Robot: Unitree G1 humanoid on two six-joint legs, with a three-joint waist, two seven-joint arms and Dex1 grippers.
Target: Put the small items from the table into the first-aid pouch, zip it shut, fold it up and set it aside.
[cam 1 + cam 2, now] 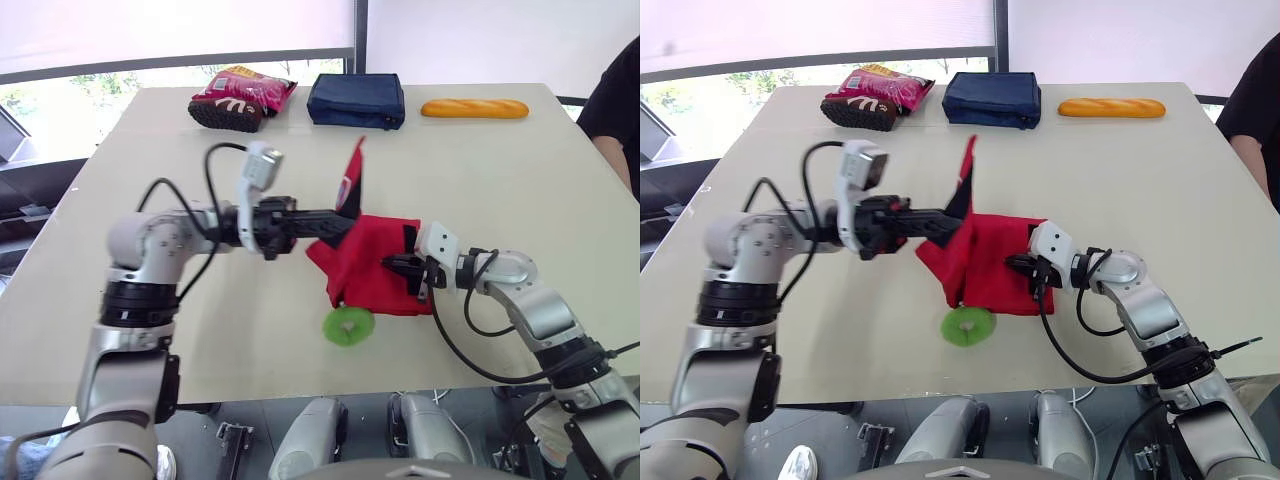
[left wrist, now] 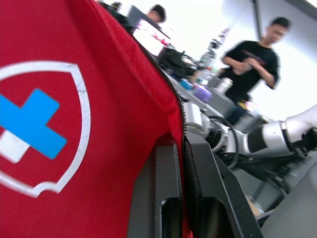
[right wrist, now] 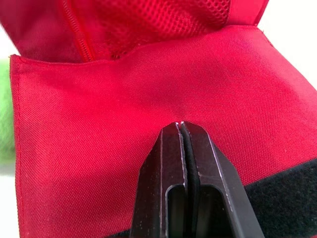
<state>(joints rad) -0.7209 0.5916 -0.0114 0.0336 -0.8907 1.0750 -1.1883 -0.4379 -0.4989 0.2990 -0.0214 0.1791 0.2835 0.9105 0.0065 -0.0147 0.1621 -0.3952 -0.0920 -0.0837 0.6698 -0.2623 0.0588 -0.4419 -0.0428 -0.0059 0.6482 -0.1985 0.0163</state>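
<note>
The red first-aid pouch (image 1: 375, 265) lies open in the middle of the table (image 1: 520, 180). Its flap (image 1: 351, 185), with a blue and white cross badge (image 2: 29, 129), stands raised. My left gripper (image 1: 335, 222) is shut on the flap's edge and holds it up, as the left wrist view shows (image 2: 183, 163). My right gripper (image 1: 395, 263) is shut, its tips pinching the red fabric of the pouch's lower panel (image 3: 182, 128) just above a black strip (image 3: 292, 188). A green round item (image 1: 348, 326) lies on the table, touching the pouch's near edge.
Along the far edge lie a red snack bag (image 1: 242, 97), a navy pouch (image 1: 356, 100) and a bread loaf (image 1: 474, 108). A person in black (image 1: 618, 100) stands at the table's right side. Bare tabletop stretches left and right of the pouch.
</note>
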